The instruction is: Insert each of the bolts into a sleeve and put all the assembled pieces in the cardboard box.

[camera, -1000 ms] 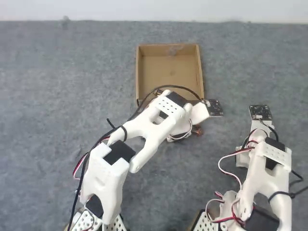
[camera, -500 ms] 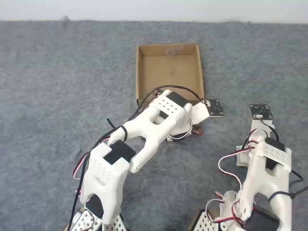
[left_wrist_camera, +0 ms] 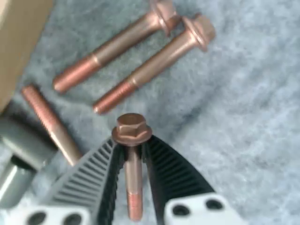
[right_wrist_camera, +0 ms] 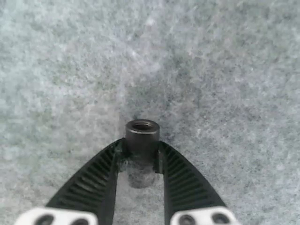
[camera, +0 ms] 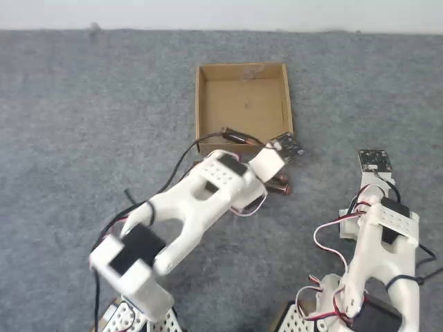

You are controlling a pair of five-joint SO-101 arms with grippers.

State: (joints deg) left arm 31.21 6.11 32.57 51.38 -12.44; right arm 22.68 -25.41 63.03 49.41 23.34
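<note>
"Left pincer (left_wrist_camera: 132, 145) is clamped on a copper-coloured bolt (left_wrist_camera: 133, 180)," says the first technician. "It grips just under the hex head, and the shank hangs down below the jaws. It hangs over the grey surface (camera: 83, 104), just near of the cardboard box (camera: 198, 104), by the box's right corner."

"And the partner?"

"The right pincer (right_wrist_camera: 141, 145) is closed on a dark sleeve (right_wrist_camera: 142, 133). It holds the sleeve upright with the bore open toward the wrist, at the near right and well apart from the bolt. Whether the sleeve's foot touches the surface cannot be told."

"So the job now is to bring the two together. What should the robot mind?"

"First the three loose bolts (left_wrist_camera: 112, 44) lying on the surface beneath the left arm. Rising before swinging right would probably avoid scattering them. The threaded end is the easier part. It points down, away from the wrist, so the thread would reach the sleeve first. The wrist likely does not have to turn, nor the bolt be re-gripped, as the thread already leads."

"And at the sleeve?"

"Line the shank up with the bore before pushing, then press lightly. The right arm should hold steady and leave the mouth clear."
</note>
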